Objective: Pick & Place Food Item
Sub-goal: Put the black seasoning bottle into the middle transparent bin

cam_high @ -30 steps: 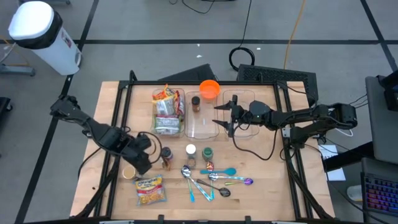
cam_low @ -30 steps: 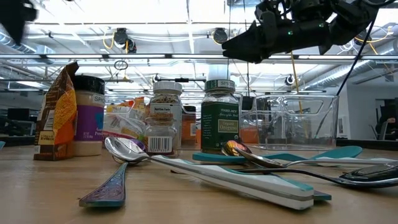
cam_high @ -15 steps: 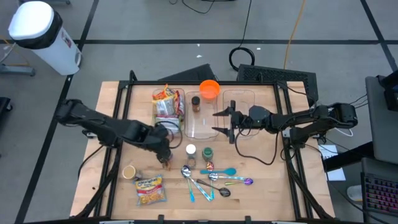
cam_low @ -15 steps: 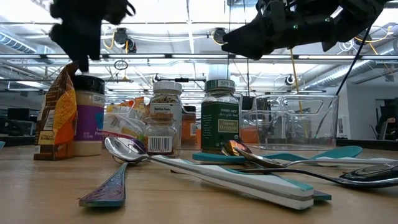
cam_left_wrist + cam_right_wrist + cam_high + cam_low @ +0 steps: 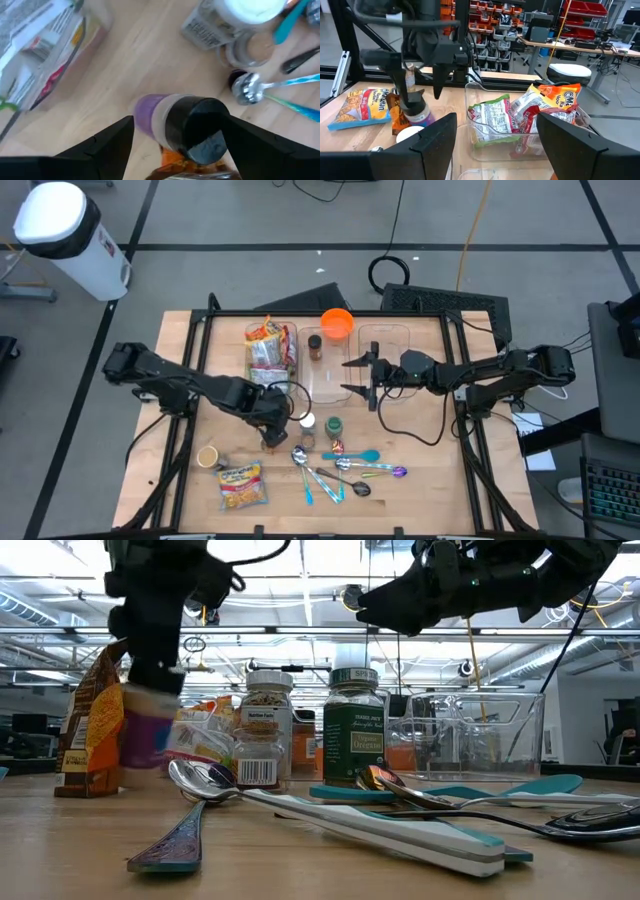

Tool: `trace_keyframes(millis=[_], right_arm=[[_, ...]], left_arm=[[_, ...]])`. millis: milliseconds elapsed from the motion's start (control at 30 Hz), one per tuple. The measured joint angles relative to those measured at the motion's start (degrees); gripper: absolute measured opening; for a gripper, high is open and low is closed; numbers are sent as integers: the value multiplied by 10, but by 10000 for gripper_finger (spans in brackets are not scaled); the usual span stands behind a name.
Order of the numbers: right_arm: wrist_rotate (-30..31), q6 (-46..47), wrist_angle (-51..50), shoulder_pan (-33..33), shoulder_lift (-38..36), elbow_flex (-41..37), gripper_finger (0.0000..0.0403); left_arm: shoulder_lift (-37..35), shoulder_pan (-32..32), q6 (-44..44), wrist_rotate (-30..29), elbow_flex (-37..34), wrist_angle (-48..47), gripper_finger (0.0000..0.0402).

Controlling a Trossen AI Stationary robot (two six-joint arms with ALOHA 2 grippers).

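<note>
The worktop (image 5: 420, 490) carries three open bins side by side toward its far edge. The left bin (image 5: 252, 385) holds food packets (image 5: 268, 358); the middle bin (image 5: 322, 385) has a small jar (image 5: 315, 347) at its far end. A bowl (image 5: 337, 323) sits just behind them. Before the bins stand three spice jars: a tilted jar (image 5: 182, 127) under the left hand (image 5: 270, 420), beside a capped jar (image 5: 307, 421) and another jar (image 5: 334, 425) to its right. Spoons (image 5: 345, 470) lie in front of these. A snack bag (image 5: 242, 485) lies near the front edge, a cup (image 5: 208, 457) to its left. The right hand (image 5: 358, 376) hangs above the right bin.
</note>
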Motion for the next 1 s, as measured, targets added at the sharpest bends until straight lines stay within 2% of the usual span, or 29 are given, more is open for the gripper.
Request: trace_keyframes(millis=[333, 533, 667, 833, 1000], right_arm=[[0, 4, 0, 0, 0, 0, 265], [-2, 4, 0, 0, 0, 0, 265], [-2, 4, 0, 0, 0, 0, 265], [-2, 4, -2, 0, 0, 0, 265], [-3, 4, -2, 0, 0, 0, 265]], left_arm=[[0, 5, 4, 3, -2, -49, 292], [0, -11, 126, 7, -1, -73, 277], [0, -32, 251, -24, -1, -102, 269], [0, -57, 366, -77, -1, -105, 257], [-1, -64, 419, -90, -5, -96, 247]])
